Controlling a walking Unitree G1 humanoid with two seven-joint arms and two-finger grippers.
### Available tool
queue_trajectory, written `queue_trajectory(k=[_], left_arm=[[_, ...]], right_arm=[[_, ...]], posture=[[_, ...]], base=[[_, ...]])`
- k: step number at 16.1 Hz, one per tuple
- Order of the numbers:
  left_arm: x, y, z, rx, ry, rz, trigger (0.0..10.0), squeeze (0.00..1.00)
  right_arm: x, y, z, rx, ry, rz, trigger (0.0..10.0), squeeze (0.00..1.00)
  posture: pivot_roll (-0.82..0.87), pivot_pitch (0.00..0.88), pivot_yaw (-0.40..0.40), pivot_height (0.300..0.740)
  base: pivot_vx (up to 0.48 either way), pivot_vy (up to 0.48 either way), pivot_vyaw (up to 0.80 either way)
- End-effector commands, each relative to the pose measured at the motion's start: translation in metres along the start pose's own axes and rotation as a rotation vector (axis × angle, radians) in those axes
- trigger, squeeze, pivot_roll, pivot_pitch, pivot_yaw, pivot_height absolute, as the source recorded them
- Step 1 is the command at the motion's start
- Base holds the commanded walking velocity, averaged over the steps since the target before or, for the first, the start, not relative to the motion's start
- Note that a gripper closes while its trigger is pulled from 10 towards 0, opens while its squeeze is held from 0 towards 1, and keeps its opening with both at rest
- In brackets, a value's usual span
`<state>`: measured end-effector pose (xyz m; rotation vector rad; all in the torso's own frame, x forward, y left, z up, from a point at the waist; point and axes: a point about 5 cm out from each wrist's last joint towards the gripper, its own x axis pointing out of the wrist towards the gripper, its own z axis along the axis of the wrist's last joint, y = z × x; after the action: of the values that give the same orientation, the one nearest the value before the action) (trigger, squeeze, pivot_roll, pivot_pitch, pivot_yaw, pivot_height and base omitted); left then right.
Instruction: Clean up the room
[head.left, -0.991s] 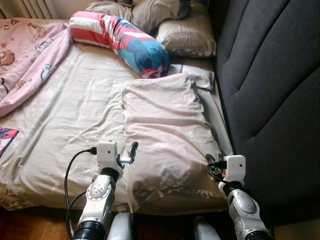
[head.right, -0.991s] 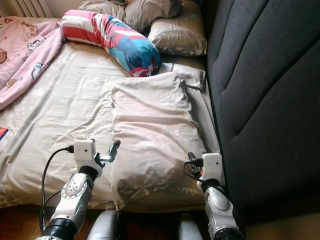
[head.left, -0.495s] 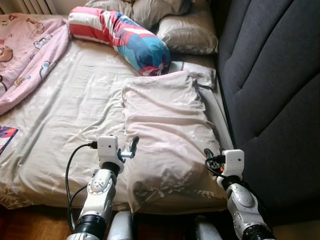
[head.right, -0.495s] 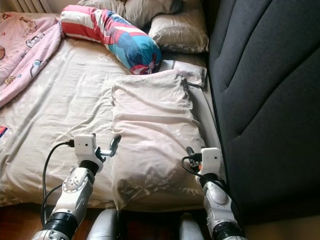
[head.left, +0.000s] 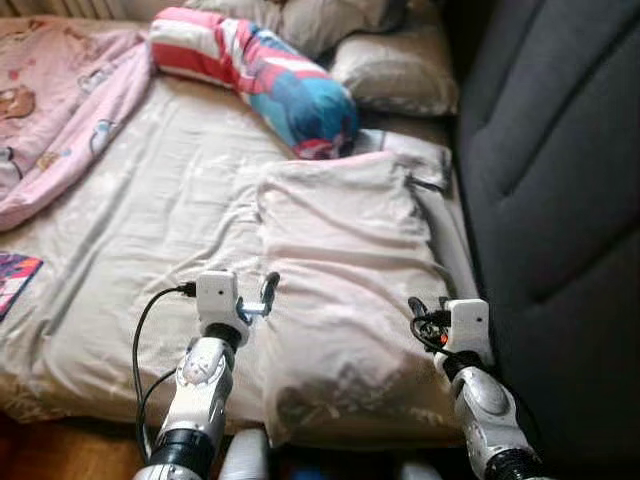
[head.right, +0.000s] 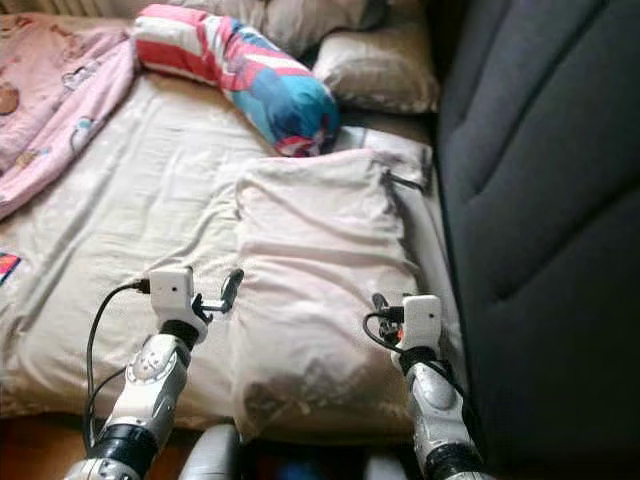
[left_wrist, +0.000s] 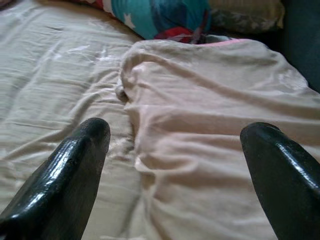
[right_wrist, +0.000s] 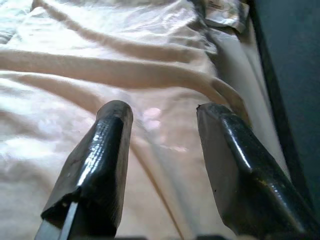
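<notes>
Rumpled beige bed sheet (head.left: 150, 230) — my left gripper (head.left: 262, 300) and right gripper (head.right: 385, 312), both spread wide, flank the large pale pink pillow (head.left: 345, 260); next, close on it.

Pale pillow (head.right: 320, 260) between left claw (head.right: 231, 287) and right claw (head.right: 380, 302)

Both silver arms reach forward and slightly up from the bottom of the head view, wrists level with each other. The left gripper (left_wrist: 175, 135) has its black fingers (left_wrist: 75, 165) spread wide with nothing between them. The right gripper (right_wrist: 165, 117) is parted too (a narrower gap), likewise holding nothing. A black cable loops off the left wrist.
</notes>
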<state>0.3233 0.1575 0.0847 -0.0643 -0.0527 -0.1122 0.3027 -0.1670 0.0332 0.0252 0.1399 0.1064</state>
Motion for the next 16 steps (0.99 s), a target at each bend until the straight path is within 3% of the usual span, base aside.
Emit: queue_trajectory(k=[1,3,10,16], left_arm=[[-0.0027,-0.003,-0.0083,0.002,0.04,-0.017,10.0,0.0],[-0.0027,-0.0034,-0.0079,0.0,0.037,-0.021,10.0,0.0],[-0.0005,-0.001,-0.0047,0.003,0.03,-0.04,10.0,0.0],[-0.0004,-0.0037,-0.0055,0.001,0.033,-0.054,10.0,0.0]], right_arm=[[-0.0033,-0.0006,-0.0069,0.008,0.032,-0.004,10.0,0.0],[-0.0028,0.0,-0.0071,0.002,0.037,-0.001,10.0,0.0],[0.0034,-0.0026,-0.001,0.007,0.036,-0.027,10.0,0.0],[-0.0004,-0.0017,-0.0092,-0.007,0.074,-0.037,10.0,0.0]], posture=[[0.03,0.22,-0.009,0.659],[0.03,0.221,-0.01,0.659],[0.04,0.232,-0.01,0.659],[0.03,0.228,-0.007,0.659]], base=[[0.33,0.0,0.0],[0.324,0.0,0.0],[0.0,0.0,0.0],[0.26,0.0,0.0]])
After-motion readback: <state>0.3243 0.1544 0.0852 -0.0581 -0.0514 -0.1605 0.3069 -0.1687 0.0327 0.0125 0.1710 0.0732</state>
